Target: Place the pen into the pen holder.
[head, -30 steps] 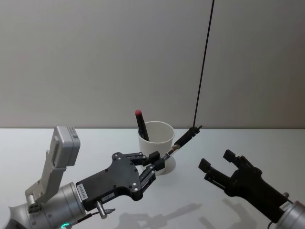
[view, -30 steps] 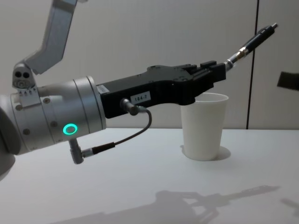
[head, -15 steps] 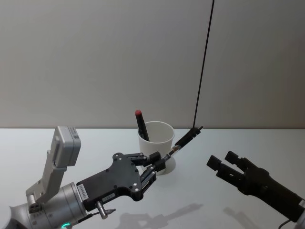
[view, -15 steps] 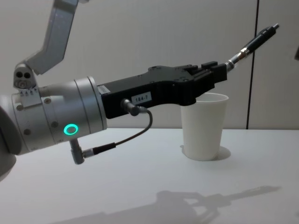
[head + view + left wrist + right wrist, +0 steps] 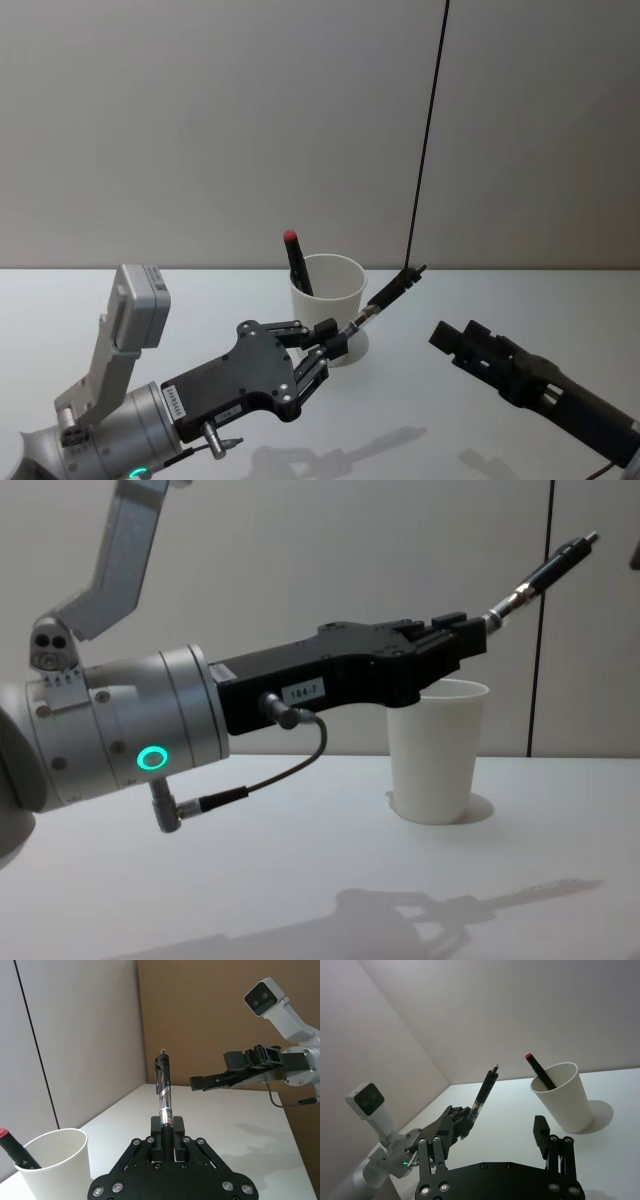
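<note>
Pen (image 5: 386, 296) pinched at its lower end by the clenched left claw (image 5: 335, 345), slanting up and to the right past the fingertips, clip end free in the air. Pen holder (image 5: 330, 292), a white cup, stands on the counter (image 5: 540, 300) just beyond this claw. In the chest view the claw's tips sit above the rim's right edge, and the shaft runs outward from there, none of it inside. Red-capped marker (image 5: 293, 256) leans at the cup's far-left wall, the rest of the mouth open. Right claw (image 5: 452, 338), fingers spread and gripping nothing, hangs well right of the left claw, bare counter between them.
</note>
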Available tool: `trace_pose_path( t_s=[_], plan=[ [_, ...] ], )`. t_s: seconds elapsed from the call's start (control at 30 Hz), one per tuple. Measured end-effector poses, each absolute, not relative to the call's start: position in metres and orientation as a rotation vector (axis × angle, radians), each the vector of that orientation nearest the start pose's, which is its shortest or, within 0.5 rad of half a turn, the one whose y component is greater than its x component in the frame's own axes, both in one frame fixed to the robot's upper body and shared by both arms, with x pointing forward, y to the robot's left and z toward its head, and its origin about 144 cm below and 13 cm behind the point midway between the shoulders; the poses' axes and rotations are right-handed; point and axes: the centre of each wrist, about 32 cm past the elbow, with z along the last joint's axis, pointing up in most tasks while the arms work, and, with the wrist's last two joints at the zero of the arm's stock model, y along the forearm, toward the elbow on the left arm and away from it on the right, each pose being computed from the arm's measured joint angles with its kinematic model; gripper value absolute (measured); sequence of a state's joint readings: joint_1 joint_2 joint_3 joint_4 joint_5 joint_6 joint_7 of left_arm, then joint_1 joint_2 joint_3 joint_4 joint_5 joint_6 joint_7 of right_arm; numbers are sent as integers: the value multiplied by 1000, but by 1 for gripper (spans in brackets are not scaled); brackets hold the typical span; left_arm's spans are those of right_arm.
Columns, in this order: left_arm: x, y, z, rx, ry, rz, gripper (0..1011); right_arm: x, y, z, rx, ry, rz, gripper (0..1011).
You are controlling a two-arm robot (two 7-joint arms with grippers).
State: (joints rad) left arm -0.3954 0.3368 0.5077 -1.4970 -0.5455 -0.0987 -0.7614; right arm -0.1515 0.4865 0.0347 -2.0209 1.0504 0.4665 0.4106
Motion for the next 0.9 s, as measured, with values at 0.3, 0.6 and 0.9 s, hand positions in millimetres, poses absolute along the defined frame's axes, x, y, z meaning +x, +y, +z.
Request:
trace_pose_path(
  t_s=[0.3,0.6,0.9],
  plan=[
    [532,184,1223,-189,-139,355,141,403,-292,1257,290,516,-767,1001],
    [532,184,1223,-189,-139,355,141,400,-274,1256,312,527,-794,1001],
    [532,184,1223,-189,-139,355,141,399,-260,1254,377,531,-813,1001]
  ],
)
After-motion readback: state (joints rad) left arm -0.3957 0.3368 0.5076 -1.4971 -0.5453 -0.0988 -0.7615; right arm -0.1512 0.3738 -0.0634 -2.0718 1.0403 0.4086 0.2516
